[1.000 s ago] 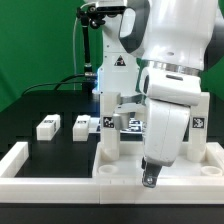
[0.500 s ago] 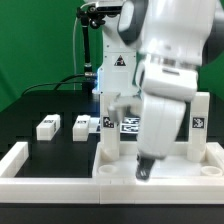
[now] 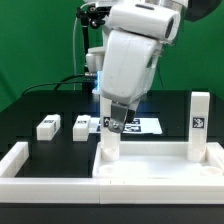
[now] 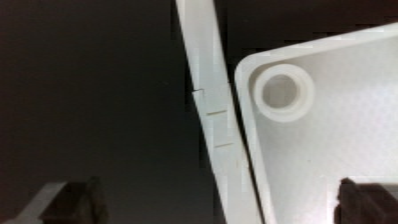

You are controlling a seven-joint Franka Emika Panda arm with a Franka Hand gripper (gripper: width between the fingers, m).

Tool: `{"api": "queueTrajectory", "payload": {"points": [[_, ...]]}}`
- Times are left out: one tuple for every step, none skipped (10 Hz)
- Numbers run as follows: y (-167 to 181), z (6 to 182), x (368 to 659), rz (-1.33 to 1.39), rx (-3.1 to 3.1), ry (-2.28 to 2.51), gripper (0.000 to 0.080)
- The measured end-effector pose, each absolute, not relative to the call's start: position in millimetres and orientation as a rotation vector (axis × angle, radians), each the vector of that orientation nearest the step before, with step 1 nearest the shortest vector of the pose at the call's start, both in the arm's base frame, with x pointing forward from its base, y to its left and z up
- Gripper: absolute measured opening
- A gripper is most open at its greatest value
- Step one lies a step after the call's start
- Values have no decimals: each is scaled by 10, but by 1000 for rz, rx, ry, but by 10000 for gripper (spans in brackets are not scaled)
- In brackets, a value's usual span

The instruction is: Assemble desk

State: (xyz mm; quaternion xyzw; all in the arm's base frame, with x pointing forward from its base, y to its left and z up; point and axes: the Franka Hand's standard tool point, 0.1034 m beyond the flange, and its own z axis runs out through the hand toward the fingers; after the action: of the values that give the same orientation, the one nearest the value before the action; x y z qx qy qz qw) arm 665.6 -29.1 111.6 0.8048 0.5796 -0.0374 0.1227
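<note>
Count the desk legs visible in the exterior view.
4. Lying loose on the table at the exterior view's left: outer leg, inner leg. Standing on the desk top: half-hidden leg, right-end leg. The arm may hide others.

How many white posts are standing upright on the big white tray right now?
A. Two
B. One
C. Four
A: one post stands at the end of the tray on the exterior view's left, and a second post stands at the end on the exterior view's right. No others stand on the tray.
</note>
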Motion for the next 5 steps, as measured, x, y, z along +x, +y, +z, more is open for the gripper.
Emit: {"api": "queueTrajectory", "payload": {"points": [[-290, 1110, 6654, -99, 2396, 1619, 649], [-291, 1110, 6654, -89, 2439, 1553, 649], [-291, 1107, 6653, -78, 2488, 1469, 649], [-304, 1114, 6654, -70, 2516, 1419, 649], [-393, 1204, 6632, -58, 2596, 1309, 649]]}}
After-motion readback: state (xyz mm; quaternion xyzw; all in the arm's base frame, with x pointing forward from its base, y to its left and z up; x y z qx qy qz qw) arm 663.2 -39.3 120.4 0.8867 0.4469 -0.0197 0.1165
